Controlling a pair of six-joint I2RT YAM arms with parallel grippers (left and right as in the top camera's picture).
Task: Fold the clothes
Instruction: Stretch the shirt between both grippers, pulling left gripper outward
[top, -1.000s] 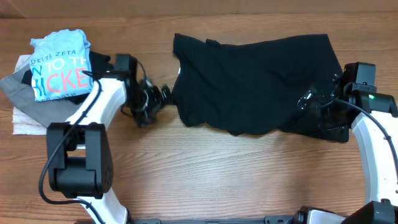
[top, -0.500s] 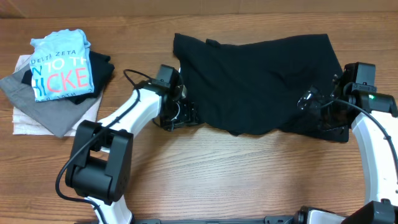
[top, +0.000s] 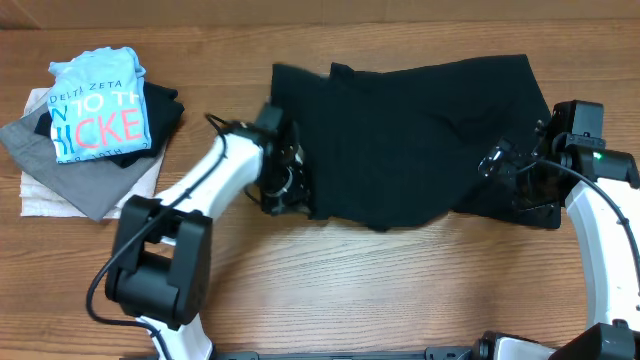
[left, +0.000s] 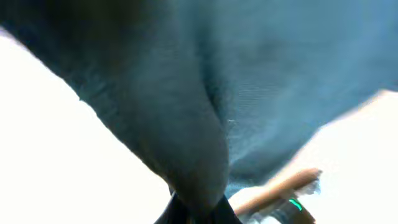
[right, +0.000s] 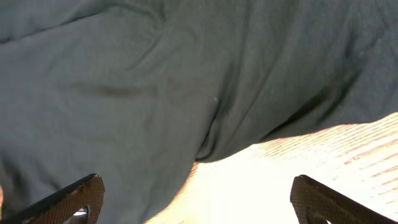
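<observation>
A black garment (top: 420, 130) lies spread across the back right of the wooden table (top: 400, 290). My left gripper (top: 290, 190) sits at its lower left edge and is shut on a fold of the cloth. In the left wrist view the dark fabric (left: 249, 93) funnels down into the closed jaws of the left gripper (left: 199, 210). My right gripper (top: 515, 185) hovers over the garment's lower right corner, open. In the right wrist view its fingertips (right: 74, 196) stand wide apart above the cloth (right: 155, 81) and bare table, holding nothing.
A pile of folded clothes sits at the back left: a light blue printed shirt (top: 95, 105) on top of black and grey pieces (top: 60, 170).
My left arm swung right from beside the folded pile to the black garment's left edge and shut on it. The garment's left side has shifted. The right arm stayed still.
</observation>
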